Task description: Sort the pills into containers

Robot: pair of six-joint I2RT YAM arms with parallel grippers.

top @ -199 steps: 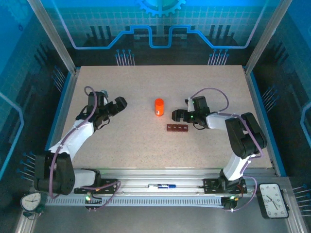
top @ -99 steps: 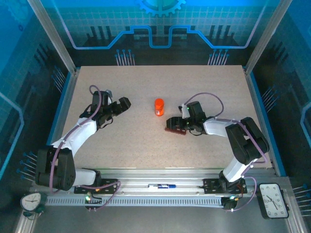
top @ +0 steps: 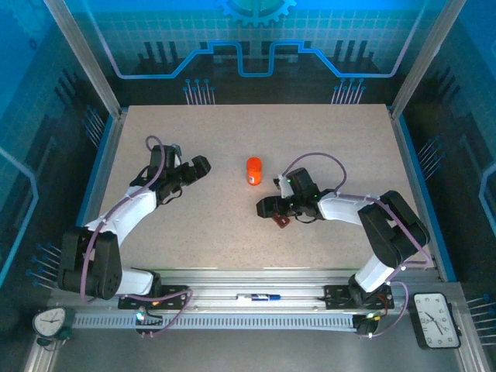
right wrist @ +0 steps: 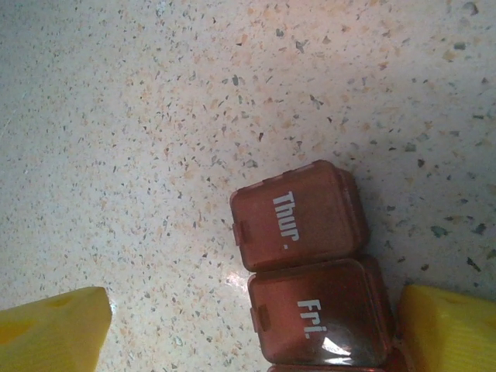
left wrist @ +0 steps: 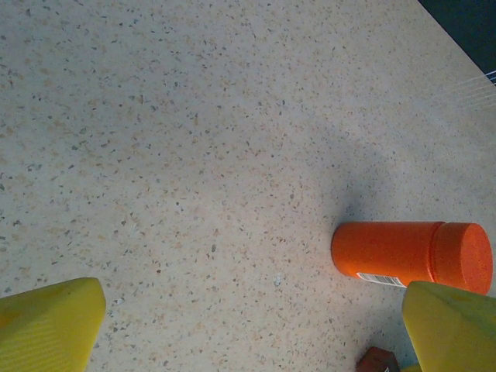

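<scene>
Roughly mid-tabletop, a little toward the near edge, lie the containers (right wrist: pixel 298 225): a narrow bar of translucent red-brown plastic. Its compartments are square with rounded corners, set in a row with lids shut, and two carry white lettering, "Thur." and "Fri.".

Tabletop (top: pixel 232 132): pale speckled stone-look surface, faintly glossy.

Orange bottle (left wrist: pixel 403 252): smooth capped cylinder with a white label strip. It stands upright in the overhead view, just beyond the bar toward the far edge.

Right gripper (right wrist: pixel 248 332): the arm is folded low and reaches in from the right edge, wrist pitched down over the bar. Its yellow, finely ribbed fingers are spread wide, one just beside the "Fri." compartment (contact uncertain), the other well clear. Nothing is grasped.

Left gripper (left wrist: pixel 248 329): the arm stretches from the near left corner and points toward the bottle. The gripper is spread and empty.
</scene>
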